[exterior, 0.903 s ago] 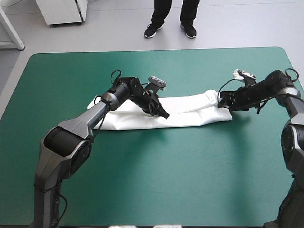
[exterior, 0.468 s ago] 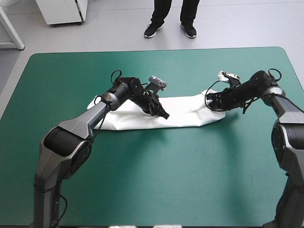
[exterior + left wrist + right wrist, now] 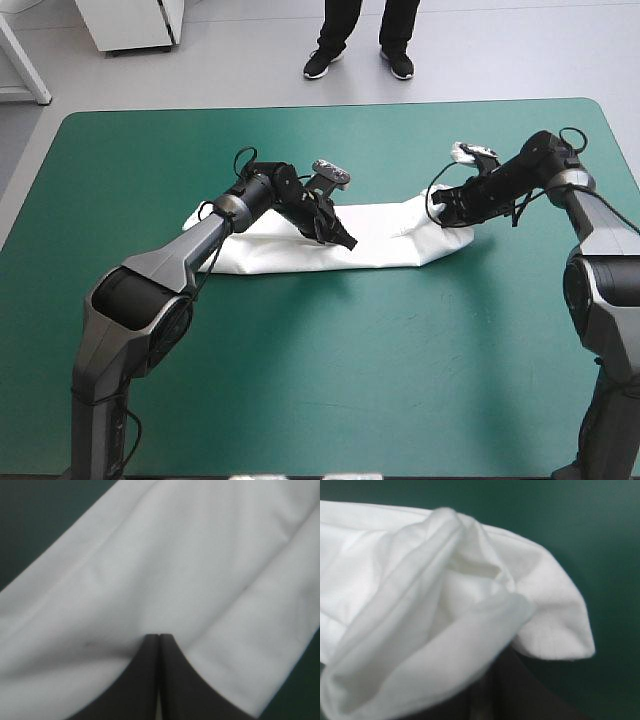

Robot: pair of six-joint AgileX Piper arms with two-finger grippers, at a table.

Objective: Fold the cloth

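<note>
A: Teal-green cover takes up the near half of the table. What sits just past it?

B: The T-shirt, white and folded into a long narrow band. It lies across the middle of the table from the left side toward the right, its long edges roughly parallel to the near edge.

A: And the left gripper?

B: It comes in low over the band's left part, and its tips rest on the cloth near the band's middle. In the left wrist view the two black fingers are pressed together into one pointed arch. White fabric spreads ahead of the tips and to both sides, and a faint crease runs off from them.

A: The right gripper?

B: It is at the band's right end, a little farther from the near edge. It is pinching the T-shirt there, and that end is raised off the cover and curled over toward the left gripper. In the right wrist view the fabric bunches in loose folds over its black fingers and hides their tips. One rounded corner sticks out beside them against the cover.

A: How do the two grippers stand to each other?

B: Well apart, with a flat stretch of the band between them.

A: Beyond the T-shirt?

B: More teal-green cover, up to the table's far edge.
</note>
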